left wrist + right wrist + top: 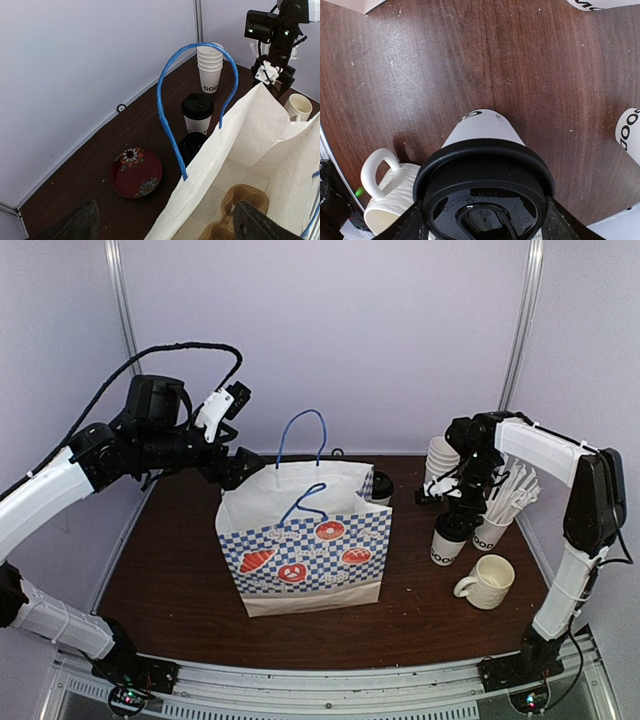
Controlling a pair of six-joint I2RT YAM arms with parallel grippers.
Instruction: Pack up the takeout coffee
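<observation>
Coffee cup [481, 134] between right tool's [483, 226] jaws

Bag [300, 495] white with blue checks, red pastries; cup [480, 127] white, lid [485, 195] black; bowl [135, 172] red, floral.

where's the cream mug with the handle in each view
Top external: cream mug at front right, near the right arm's base.
Left wrist: at the right edge, behind the paper bag.
Right wrist: lower left, beside the lidded cup.
Shared landmark: the right fingers, close by the mug in every view.
</observation>
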